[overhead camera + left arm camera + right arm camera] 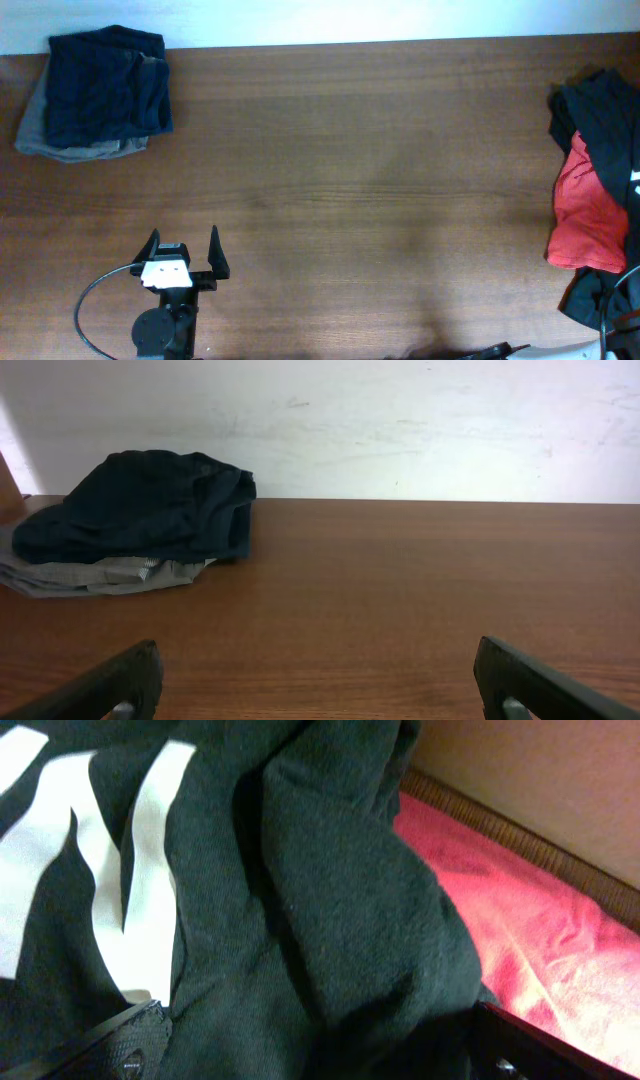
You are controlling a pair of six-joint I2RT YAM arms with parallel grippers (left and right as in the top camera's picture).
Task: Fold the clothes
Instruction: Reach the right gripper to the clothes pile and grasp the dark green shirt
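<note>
The clothes lie in two places. At the table's right edge a heap holds a blackish garment (600,115) over a red one (585,220). The right wrist view looks straight onto that heap: blackish-green fabric (330,900) with white stripe print (150,870), and red cloth (500,910) beside it. My right gripper (315,1015) is open, its fingers wide apart with a bulge of the dark fabric between them. My left gripper (183,236) stands open over bare wood at the front left, nothing between its fingers (318,650).
A folded navy garment (105,85) rests on a folded grey one (40,135) at the back left corner, also ahead-left of the left gripper as the navy piece (140,505). A white wall (400,420) backs the wooden table (350,180).
</note>
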